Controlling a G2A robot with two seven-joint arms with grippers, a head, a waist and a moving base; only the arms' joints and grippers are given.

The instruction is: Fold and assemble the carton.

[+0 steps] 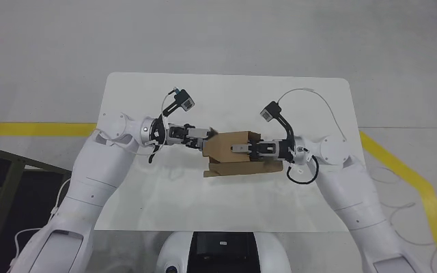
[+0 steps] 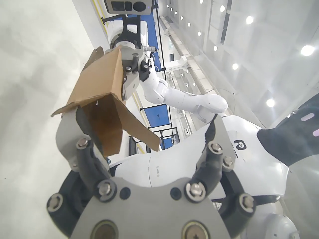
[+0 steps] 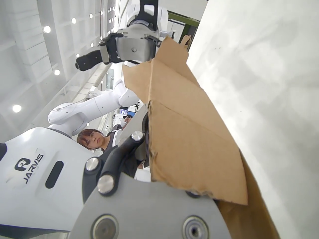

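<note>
White worktop point(image 1: 136, 102), grey floor point(image 1: 218, 34) with a yellow line point(image 1: 41, 128) behind. One carton point(image 1: 232, 155) mid-worktop, well clear of every edge, half opened.

Grip: right gripper point(image 1: 244, 148) clamped on the carton's top panel. The left gripper point(image 1: 203, 139) is spread wide, one finger point(image 2: 68, 135) against the flaps point(image 2: 139, 128) at the carton's left end.

Risks:
- An off-axis push from the left could rack the tube flat or twist it out of the right's pinch.
- The cardboard edge at that pinch looks frayed and could tear.
- A loose flap could fold under the wrong way.

Count: 1 carton, 2 grippers, 1 worktop, at least 2 loose flaps.
</note>
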